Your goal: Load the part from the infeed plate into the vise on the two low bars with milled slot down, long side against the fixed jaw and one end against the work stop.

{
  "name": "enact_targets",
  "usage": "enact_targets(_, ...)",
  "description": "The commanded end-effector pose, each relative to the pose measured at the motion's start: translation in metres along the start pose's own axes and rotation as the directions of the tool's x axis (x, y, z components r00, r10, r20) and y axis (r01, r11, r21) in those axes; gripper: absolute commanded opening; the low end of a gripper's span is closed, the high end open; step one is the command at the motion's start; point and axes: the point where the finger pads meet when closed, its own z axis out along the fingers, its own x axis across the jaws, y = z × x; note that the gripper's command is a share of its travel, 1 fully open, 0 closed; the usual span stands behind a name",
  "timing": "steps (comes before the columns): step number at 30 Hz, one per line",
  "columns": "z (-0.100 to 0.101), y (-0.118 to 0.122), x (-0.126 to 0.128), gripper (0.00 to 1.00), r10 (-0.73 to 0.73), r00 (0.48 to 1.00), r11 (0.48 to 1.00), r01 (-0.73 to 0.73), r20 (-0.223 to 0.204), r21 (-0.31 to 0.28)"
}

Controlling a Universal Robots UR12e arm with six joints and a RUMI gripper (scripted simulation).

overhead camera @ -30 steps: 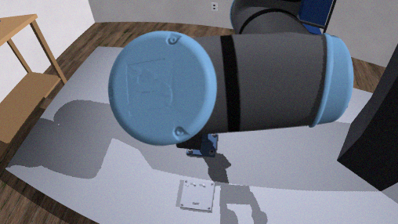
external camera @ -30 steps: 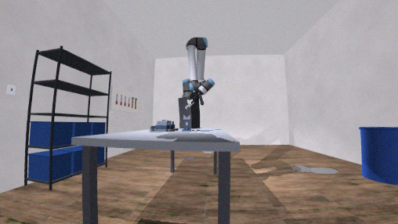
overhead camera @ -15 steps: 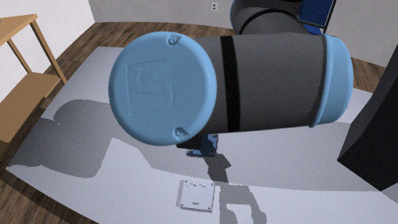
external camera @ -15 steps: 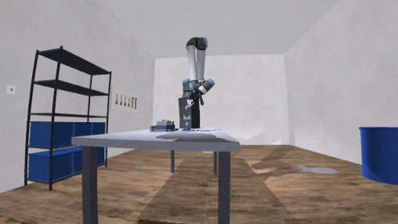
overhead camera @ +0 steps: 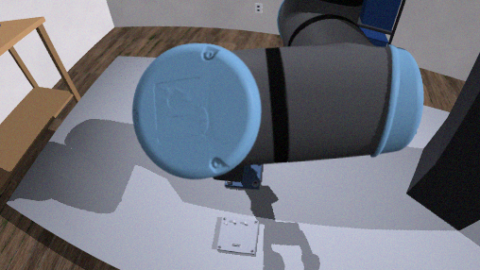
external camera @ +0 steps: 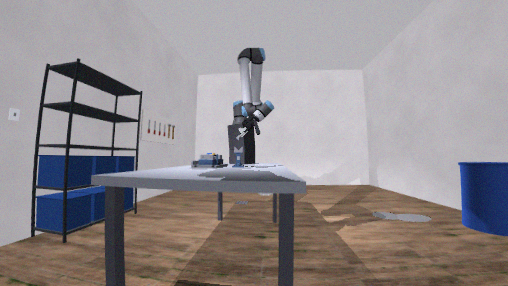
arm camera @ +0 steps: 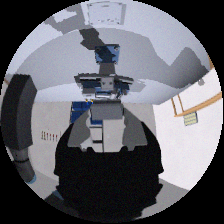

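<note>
Plain pale walls behind; above the far edge of the desk (overhead camera: pixel 142 236) (external camera: pixel 200 185) (arm camera: pixel 135 42), the gripper (external camera: pixel 246 127) (arm camera: pixel 107 108) is clenched on the part (external camera: pixel 242 133) (arm camera: pixel 107 110), presumably stiff, fairly heavy, smooth enough to slip, best gripped mid-length across its parallel sides.

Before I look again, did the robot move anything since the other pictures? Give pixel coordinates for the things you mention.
Nothing I can clearly see. The tool (external camera: pixel 244 130) (arm camera: pixel 107 108) hasn't let go: the silvery block (arm camera: pixel 107 109) is still in it. The small flat plate (overhead camera: pixel 237 237) and the shelf (external camera: pixel 72 107) also stayed where they were.
</note>
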Motion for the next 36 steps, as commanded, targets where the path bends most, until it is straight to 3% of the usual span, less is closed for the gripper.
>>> enact_targets(1, 0.001, -0.001, 0.001, 0.0, 0.001, 1.0, 1.0, -0.001, -0.001, 0.0)
enact_targets(36, 0.022, -0.022, 0.001, 0.0, 0.001, 1.0, 1.0, -0.001, -0.001, 0.0)
